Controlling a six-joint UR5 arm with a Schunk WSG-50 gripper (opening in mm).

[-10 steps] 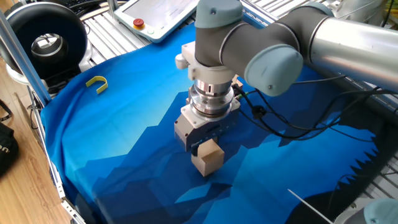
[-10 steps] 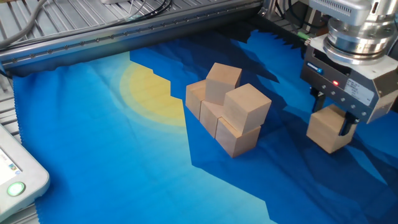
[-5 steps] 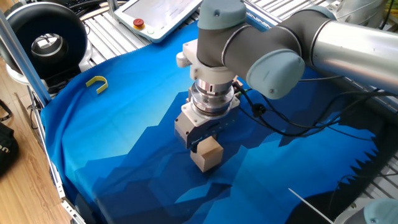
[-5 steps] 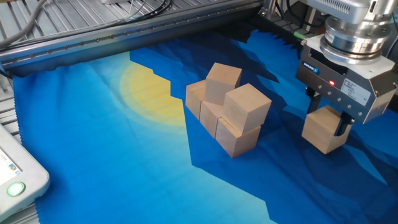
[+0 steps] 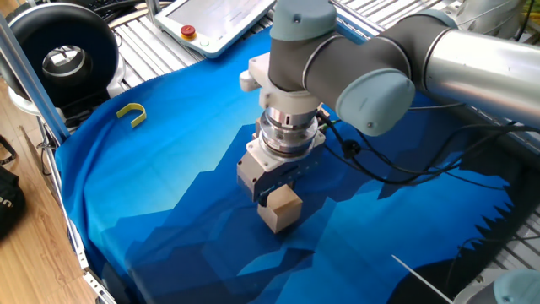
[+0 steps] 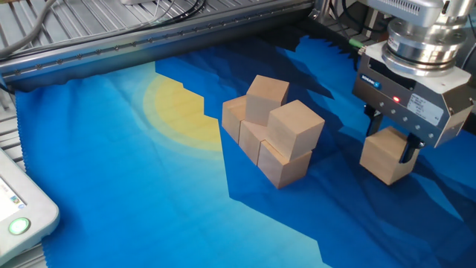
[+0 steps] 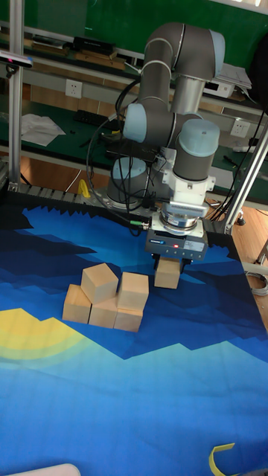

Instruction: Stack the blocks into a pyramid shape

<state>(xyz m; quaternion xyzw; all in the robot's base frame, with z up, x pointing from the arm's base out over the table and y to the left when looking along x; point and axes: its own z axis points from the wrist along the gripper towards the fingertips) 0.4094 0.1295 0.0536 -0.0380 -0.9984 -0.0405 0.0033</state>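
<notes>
The blue cloth [image 6: 111, 193] is spread over the table. The partial stack [image 6: 271, 138], two blocks on three, stands near its middle. The gripper [image 6: 393, 152] is clamped on the sixth block [image 6: 384, 156], just beside the stack. A square lift and centred placement on top is advised. No containers are seen.

We take this for a robotics lab or test workshop. The UR5 arm [image 7: 175, 97] stands at a table [image 6: 111, 45] of ribbed aluminium profile, draped with a printed blue cloth [image 5: 169, 169]. Beside the arm lies a teach pendant [image 5: 215, 21] with a red stop button. Behind the arm, we see a green wall [image 7: 89, 18], wall sockets [image 7: 73, 88] and loose cables [image 7: 97, 149].
</notes>
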